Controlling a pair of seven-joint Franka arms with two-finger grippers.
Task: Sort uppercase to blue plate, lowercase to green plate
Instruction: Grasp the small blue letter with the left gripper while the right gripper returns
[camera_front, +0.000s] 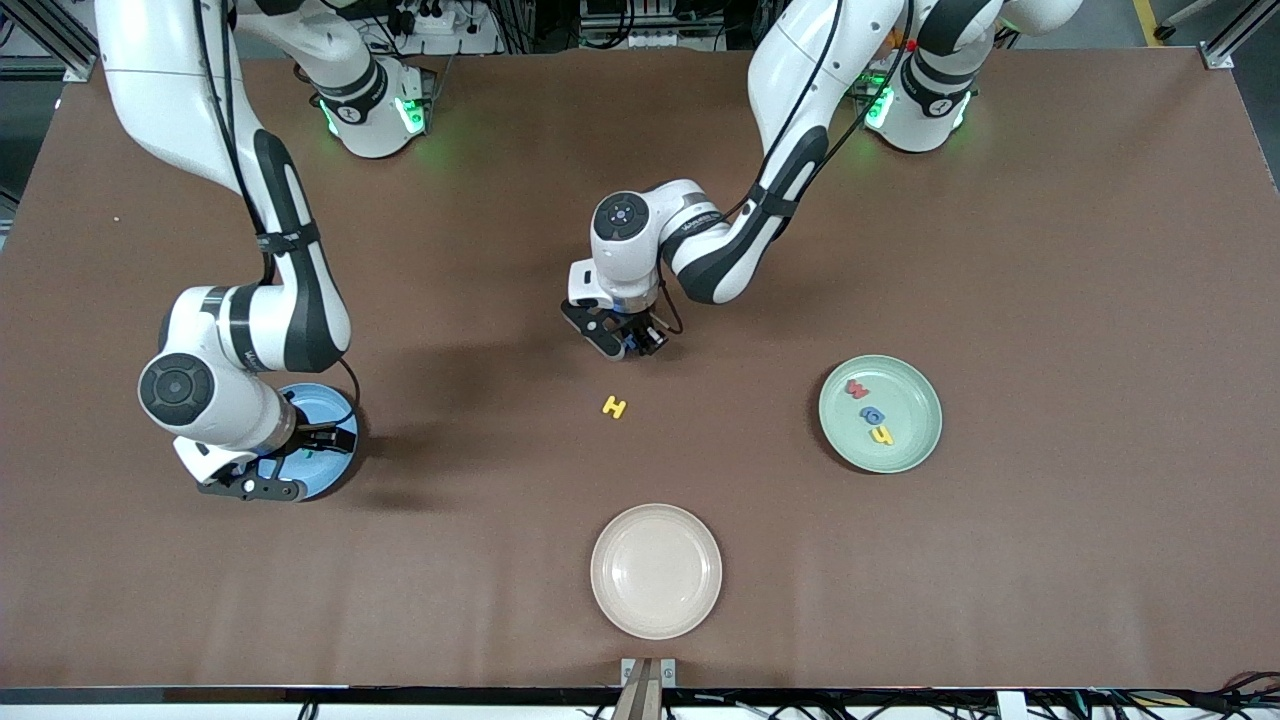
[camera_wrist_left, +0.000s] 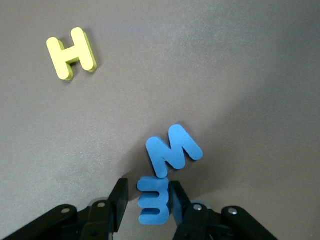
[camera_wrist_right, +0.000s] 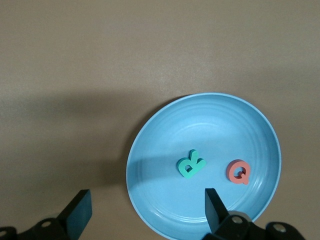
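My left gripper (camera_front: 625, 340) is down at the table's middle, its jaws narrowed round a flat-lying blue m (camera_wrist_left: 155, 200). One finger (camera_wrist_left: 179, 200) touches the m; the other stands a small gap off. A blue W (camera_wrist_left: 174, 150) lies against the m's end. The yellow H (camera_front: 614, 406) (camera_wrist_left: 72, 52) lies nearer the front camera. My right gripper (camera_wrist_right: 147, 210) hangs open over the rim of the blue plate (camera_front: 330, 478) (camera_wrist_right: 215, 130), which holds a teal R (camera_wrist_right: 191, 165) and a red Q (camera_wrist_right: 238, 171). The green plate (camera_front: 905, 390) holds a red w (camera_front: 857, 388), a blue a (camera_front: 872, 413) and a yellow letter (camera_front: 881, 435).
A cream-beige plate (camera_front: 655, 570) with nothing in it sits near the table's front edge, nearer the front camera than the H. Brown table surface lies between the three plates.
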